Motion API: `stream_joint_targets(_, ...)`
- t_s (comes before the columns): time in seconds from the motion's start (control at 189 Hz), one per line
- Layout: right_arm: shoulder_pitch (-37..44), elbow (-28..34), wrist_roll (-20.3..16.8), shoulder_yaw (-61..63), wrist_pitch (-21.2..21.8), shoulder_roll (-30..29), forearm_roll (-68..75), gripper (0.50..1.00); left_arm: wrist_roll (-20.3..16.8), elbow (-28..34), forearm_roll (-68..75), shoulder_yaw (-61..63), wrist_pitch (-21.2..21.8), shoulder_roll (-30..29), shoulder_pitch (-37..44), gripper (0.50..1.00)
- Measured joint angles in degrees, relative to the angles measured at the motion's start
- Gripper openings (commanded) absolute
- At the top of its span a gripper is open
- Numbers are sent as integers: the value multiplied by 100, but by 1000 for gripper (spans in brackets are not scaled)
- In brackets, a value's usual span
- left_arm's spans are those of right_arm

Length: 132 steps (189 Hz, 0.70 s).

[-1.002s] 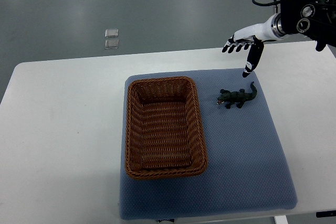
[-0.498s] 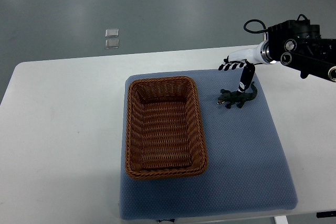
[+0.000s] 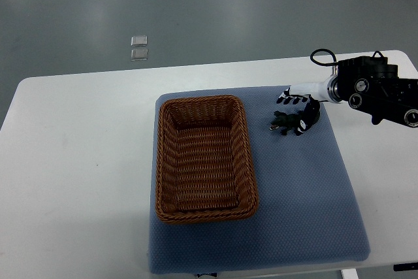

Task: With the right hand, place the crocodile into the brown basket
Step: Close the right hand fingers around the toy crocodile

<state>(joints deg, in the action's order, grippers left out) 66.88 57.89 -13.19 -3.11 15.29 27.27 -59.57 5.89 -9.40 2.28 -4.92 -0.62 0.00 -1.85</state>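
Note:
A small dark green toy crocodile [image 3: 285, 123] lies on the blue mat [image 3: 300, 200], to the right of the brown wicker basket [image 3: 201, 101]. My right hand [image 3: 294, 110] comes in from the right edge and is low over the crocodile's tail end. Its fingers [image 3: 288, 99] reach out just behind the toy, and its thumb lies across the tail, hiding it. The hand looks open, not closed on the toy. Nothing lies in the basket. The left arm is out of view.
The mat lies on a white table [image 3: 78, 161], whose far edge runs just behind the hand. Two small clear squares [image 3: 138, 48] lie on the grey floor beyond the table.
My right hand has come down and toward me, from above the mat's far edge onto the crocodile's tail. The crocodile and the basket have not moved.

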Motion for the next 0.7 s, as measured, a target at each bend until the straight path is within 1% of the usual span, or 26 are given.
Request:
stream_joint_targets(0.037,-16,-3,0,0,-26,-1,-2,897,0,0,0,0,0,0,0,1000)
stream_joint_targets(0.111,-52,-14,0,0,-72,-13,-11,868,0,0,0,1,0,0,0,1000)
stream_joint_targets(0.313,-168,-64,1,-5,-220,-84,-27,856,0,0,0,1,0,0,0,1000)
stream_joint_targets(0.414,-216,-103,-3,-5,-278,-101,-28,832,0,0,0,1,0,0,0,1000)
stream_joint_targets(0.535,-244,-166,-7,-5,-320,-152,-30,829,0,0,0,0,0,0,0,1000)
stream_joint_targets(0.615,-288,-194,-8,-5,-328,-168,-82,799,0,0,0,0,0,0,0,1000)
stream_joint_targets(0.684,-323,-212,-7,-5,-338,-175,-186,791,0,0,0,0,0,0,0,1000)
stream_joint_targets(0.7,-336,-220,-7,-5,-344,-176,-214,778,0,0,0,0,0,0,0,1000)
